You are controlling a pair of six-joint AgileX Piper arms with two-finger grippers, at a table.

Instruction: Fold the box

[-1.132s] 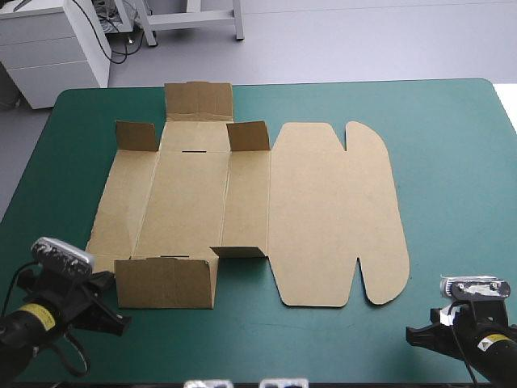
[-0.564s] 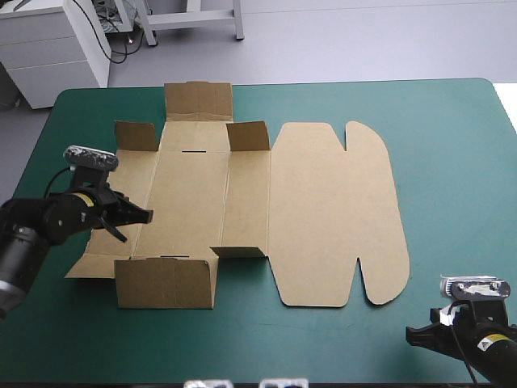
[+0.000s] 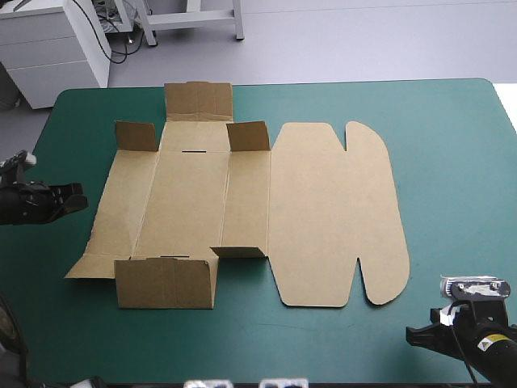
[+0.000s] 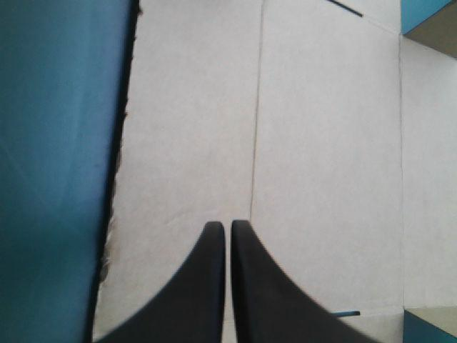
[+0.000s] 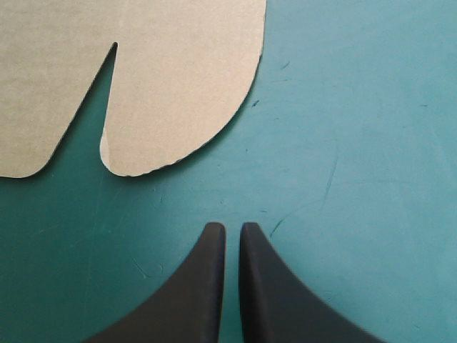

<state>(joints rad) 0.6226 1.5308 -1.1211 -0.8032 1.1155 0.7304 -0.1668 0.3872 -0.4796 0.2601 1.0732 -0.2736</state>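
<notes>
Your left gripper has pulled back off the box. Just before, it was over the left side panel; now it hangs above the teal-green cover near the table's left edge, just beside that panel and clear of it. In its wrist view you see the black fingers pressed together into one point, nothing between them, with brown board ahead.

You have the box lying open in the middle of the table, where it lay just before. The broad lid panel is flat on the right. The far end flap and the near end flap stand raised. Two small corner flaps stand up at the far end, and another small flap is raised at the near end.

Your right gripper has not moved from the near right corner. Its fingers are closed on nothing, over bare cover, with the lid's rounded tab ahead and apart from them.
</notes>
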